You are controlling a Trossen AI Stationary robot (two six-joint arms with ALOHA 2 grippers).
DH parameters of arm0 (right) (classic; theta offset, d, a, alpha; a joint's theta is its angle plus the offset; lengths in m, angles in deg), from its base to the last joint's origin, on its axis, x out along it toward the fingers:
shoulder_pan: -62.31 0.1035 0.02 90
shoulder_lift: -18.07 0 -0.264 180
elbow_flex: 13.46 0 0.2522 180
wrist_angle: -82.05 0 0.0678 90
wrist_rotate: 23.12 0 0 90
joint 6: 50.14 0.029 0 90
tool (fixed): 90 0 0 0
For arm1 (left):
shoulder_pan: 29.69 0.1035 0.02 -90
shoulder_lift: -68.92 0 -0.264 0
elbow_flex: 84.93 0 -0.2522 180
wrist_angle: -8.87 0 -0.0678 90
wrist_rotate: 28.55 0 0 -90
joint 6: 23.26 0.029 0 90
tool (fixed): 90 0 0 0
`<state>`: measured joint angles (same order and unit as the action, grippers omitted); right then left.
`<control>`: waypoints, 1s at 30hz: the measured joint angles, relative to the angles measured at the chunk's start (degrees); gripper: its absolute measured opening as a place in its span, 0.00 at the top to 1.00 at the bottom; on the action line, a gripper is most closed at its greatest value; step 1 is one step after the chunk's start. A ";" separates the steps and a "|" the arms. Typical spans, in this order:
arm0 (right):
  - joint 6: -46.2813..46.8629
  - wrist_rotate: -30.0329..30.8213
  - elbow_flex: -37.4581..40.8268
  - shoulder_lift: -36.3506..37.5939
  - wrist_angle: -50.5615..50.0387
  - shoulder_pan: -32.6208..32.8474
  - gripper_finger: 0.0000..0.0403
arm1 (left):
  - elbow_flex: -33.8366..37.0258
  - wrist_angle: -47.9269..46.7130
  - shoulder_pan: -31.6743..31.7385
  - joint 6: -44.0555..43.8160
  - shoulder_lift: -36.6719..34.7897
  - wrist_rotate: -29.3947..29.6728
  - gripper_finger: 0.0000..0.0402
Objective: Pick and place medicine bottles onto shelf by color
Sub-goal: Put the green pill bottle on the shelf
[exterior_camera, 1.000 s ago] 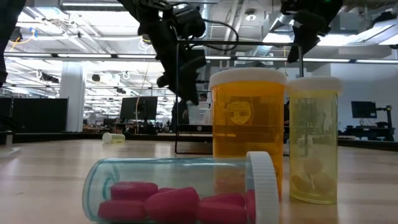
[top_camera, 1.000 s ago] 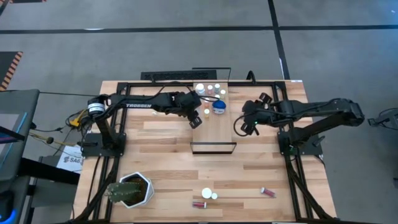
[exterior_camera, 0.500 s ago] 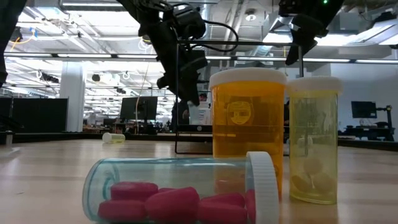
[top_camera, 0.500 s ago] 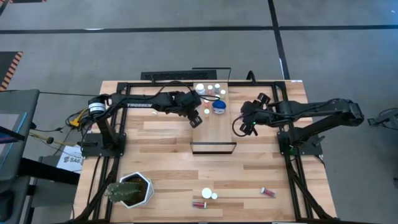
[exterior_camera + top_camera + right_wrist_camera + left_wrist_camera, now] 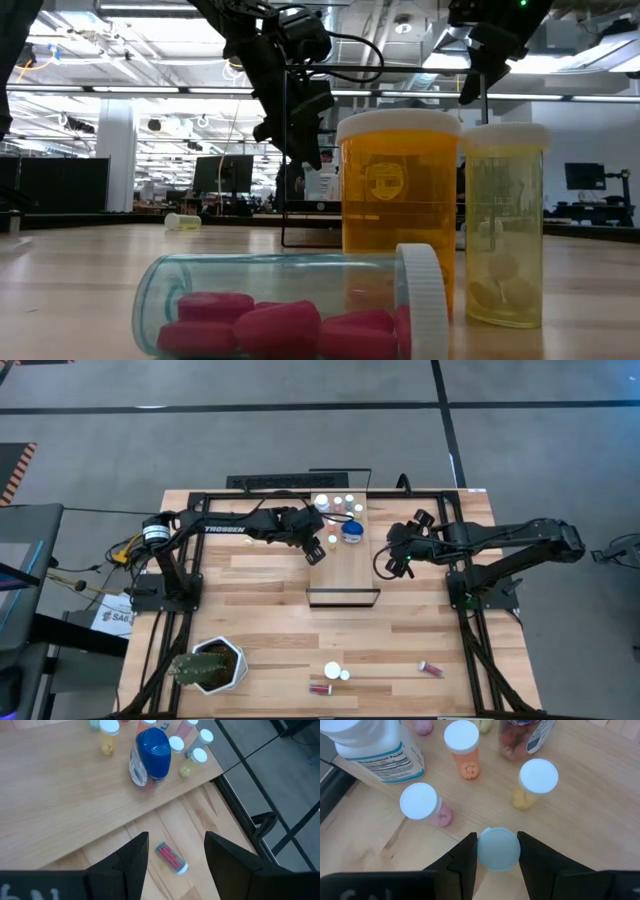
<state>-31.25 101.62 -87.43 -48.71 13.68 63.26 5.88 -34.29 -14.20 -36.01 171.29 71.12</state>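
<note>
The shelf (image 5: pixel 345 575) lies at the table's middle, with several bottles (image 5: pixel 340 510) standing at its far end. My left gripper (image 5: pixel 317 553) is over the shelf's left edge, shut on a white-capped bottle (image 5: pixel 498 849). Beyond it stand a pink bottle (image 5: pixel 422 804), an orange one (image 5: pixel 462 744), a yellow one (image 5: pixel 536 780) and a large white one (image 5: pixel 375 745). My right gripper (image 5: pixel 393 567) hangs open and empty just right of the shelf. A blue-capped bottle (image 5: pixel 150 755) stands on the shelf. My left gripper pinches the white-capped bottle between its two fingers (image 5: pixel 465 857), one on each side of the cap (image 5: pixel 498 845). The fingers come from above, pointing down. The bottle is upright; whether its base stands on the shelf I cannot tell.
Near the table's front edge stand an orange bottle (image 5: pixel 400 220) and a yellow one (image 5: pixel 505 230), with a pink-pill vial (image 5: pixel 290 305) lying beside them. A red vial (image 5: pixel 430 668) lies at the near right. A white plant pot (image 5: pixel 212 665) stands at the near left.
</note>
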 joint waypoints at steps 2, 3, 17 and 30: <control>0.00 0.00 0.00 0.00 0.00 0.01 0.47 | -0.01 0.11 0.00 0.00 0.00 0.00 0.71; 0.02 0.00 0.00 0.00 0.00 0.00 0.47 | -0.01 0.12 0.00 0.00 0.00 0.00 0.71; 0.07 0.00 0.00 0.00 0.00 0.00 0.47 | 0.01 0.80 0.00 -0.04 0.00 1.08 0.71; 0.08 -0.07 0.00 0.00 -0.21 0.00 0.47 | 0.01 -0.14 0.00 -0.44 0.00 -1.22 0.71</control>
<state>-31.16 101.55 -87.43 -48.71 13.47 63.26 5.89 -34.43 -14.20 -36.45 171.29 69.91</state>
